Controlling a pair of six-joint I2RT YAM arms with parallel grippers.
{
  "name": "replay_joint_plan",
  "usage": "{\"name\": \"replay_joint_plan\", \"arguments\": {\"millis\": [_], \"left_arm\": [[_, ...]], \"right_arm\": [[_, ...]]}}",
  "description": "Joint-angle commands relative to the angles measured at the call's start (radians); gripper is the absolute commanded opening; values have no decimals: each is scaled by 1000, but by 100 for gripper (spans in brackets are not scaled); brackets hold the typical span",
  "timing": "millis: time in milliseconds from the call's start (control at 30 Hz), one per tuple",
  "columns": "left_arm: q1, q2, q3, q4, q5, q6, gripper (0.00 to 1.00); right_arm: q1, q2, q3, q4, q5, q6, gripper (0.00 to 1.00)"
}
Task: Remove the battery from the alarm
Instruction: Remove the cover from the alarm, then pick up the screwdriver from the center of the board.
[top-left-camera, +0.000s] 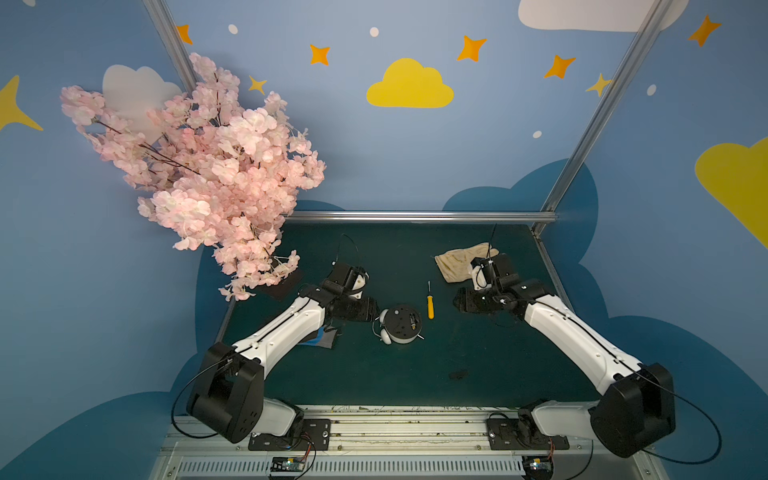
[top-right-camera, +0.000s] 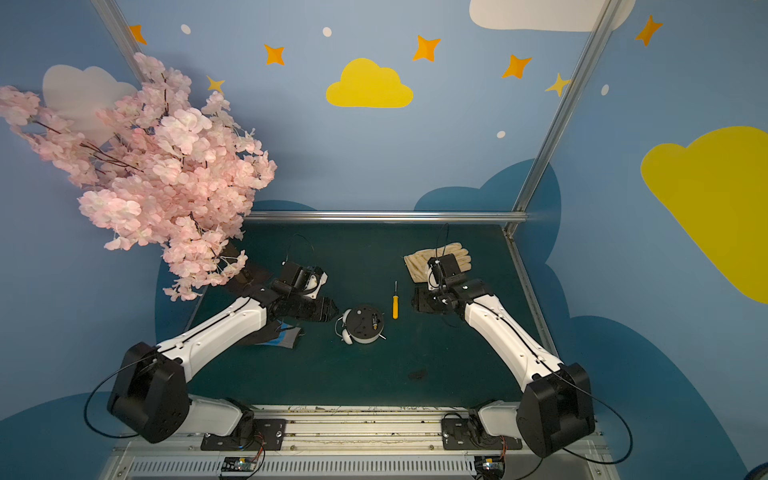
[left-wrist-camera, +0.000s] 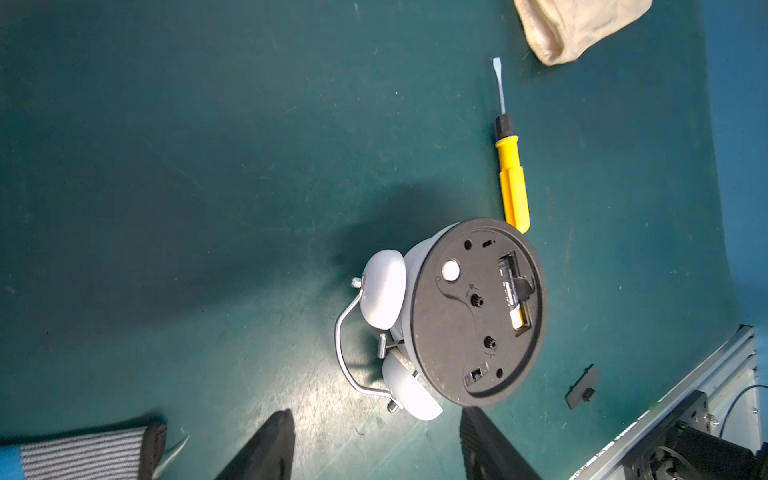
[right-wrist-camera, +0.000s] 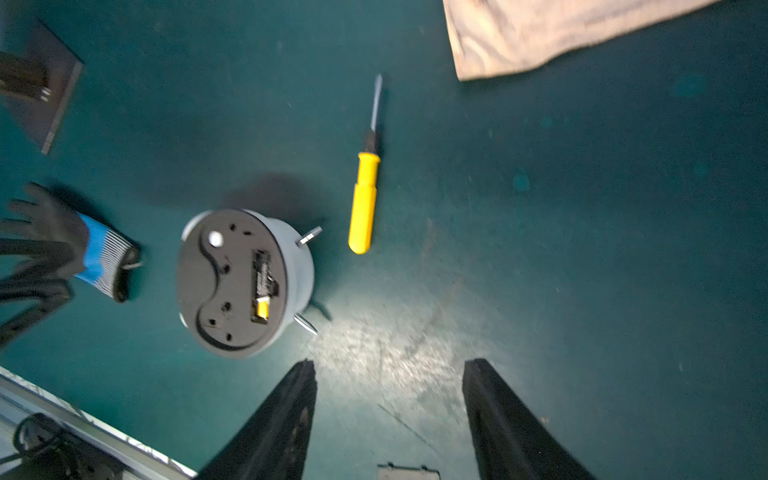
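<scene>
Alarm: the alarm (top-left-camera: 401, 324) (top-right-camera: 363, 324) lies face down near the middle of the desk (top-left-camera: 478, 365), dark back panel up, bells and handle turned toward the left arm.
Battery: the battery (left-wrist-camera: 515, 299) (right-wrist-camera: 262, 286) sits in the open slot of the back panel, gold end showing, on the half of the panel nearer the screwdriver.
Left end effector: the left end effector (top-left-camera: 374, 308) (left-wrist-camera: 374, 436) hangs low just beside the alarm's bell side, released, fingers spread with nothing between them; the battery lies across the panel from it.
Right end effector: the right end effector (top-left-camera: 459, 303) (right-wrist-camera: 390, 415) is also released and empty, with the screwdriver (top-left-camera: 430, 305) (left-wrist-camera: 513, 178) lying between it and the alarm.
Arms: both reach in from the rail at the desk's near edge, forearms slanting toward the middle, wrists low over the surface.
Loose part: a small dark cover (left-wrist-camera: 582, 388) lies flat on the desk, apart from the alarm.
Surroundings: a beige glove (top-right-camera: 415, 262) near the far right corner, a striped glove (left-wrist-camera: 83, 453) under the left arm.
</scene>
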Motion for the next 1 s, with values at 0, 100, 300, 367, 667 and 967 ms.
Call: {"name": "replay_joint_plan", "arguments": {"millis": [0,100,300,367,667,967], "left_arm": [[3,-28,-25,-28,26,0,71],[1,-24,-28,-26,46,-2,74],[41,-17,-57,17,124,-42,84],[71,-13,-69,41,170,-61,87],[131,12,-59,53,252,-70,96],[133,56,-65,101,321,-110,95]], "right_arm": [[-6,5,-8,-105,14,-16,61],[-7,50,-4,-116,25,0,59],[7,219,79,-113,35,-4,54],[24,288,130,-105,35,-8,51],[84,597,394,-90,41,4,47],[114,810,574,-139,53,49,39]]}}
